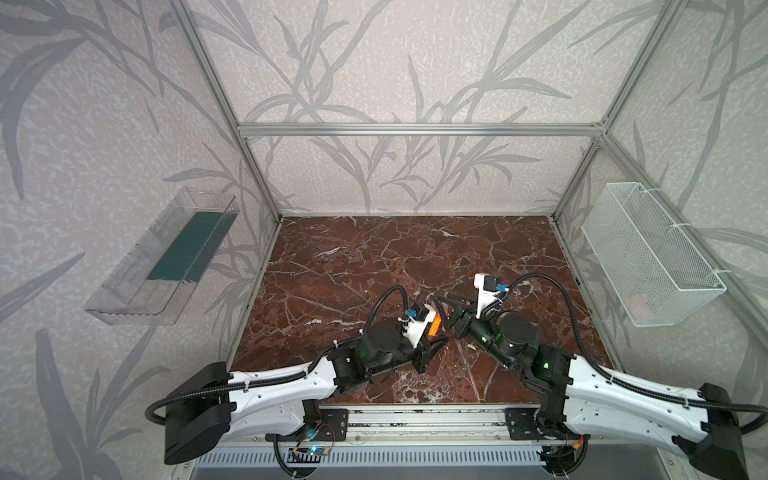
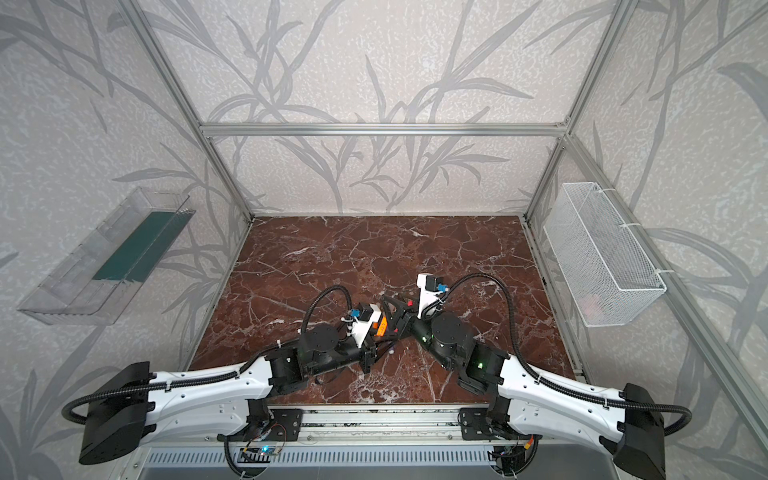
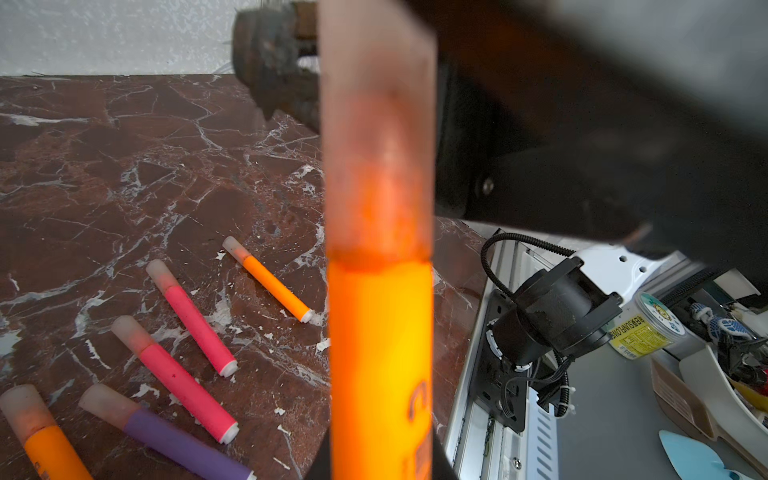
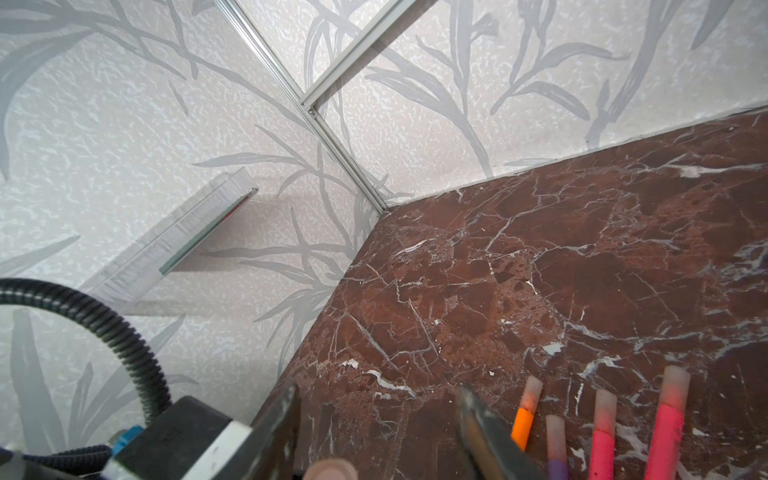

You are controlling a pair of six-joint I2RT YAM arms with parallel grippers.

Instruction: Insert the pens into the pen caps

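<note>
The counter (image 1: 374,257), a red-brown marble slab with white veins, is carrying everything. Above its front middle the two arms are meeting nose to nose. The left gripper (image 1: 434,338) is clamping an orange pen (image 3: 380,365), with its jaws closed tight on the smooth round barrel. The long axis of this pen is running from the left wrist toward the right gripper (image 4: 378,392), capped end first. Its cap (image 3: 378,145), a cloudy peach tube, is sitting over the tip, and the orange is glowing through it. The right jaws are standing well apart and gripping nothing. The round end of the cap is showing between them, end-on and blurred, and I cannot tell if it is touching a finger.

Five more pens are lying flat on the counter below the arms, nearly parallel and each one capped: a far orange pen (image 3: 276,286), a first pink pen (image 3: 193,318), a second pink pen (image 3: 178,382), a purple pen (image 3: 178,444) and a cut-off orange pen (image 3: 41,440). Their caps are all pointing one way and their small white ends the opposite way. In both top views the arms are hiding most of them.
</note>
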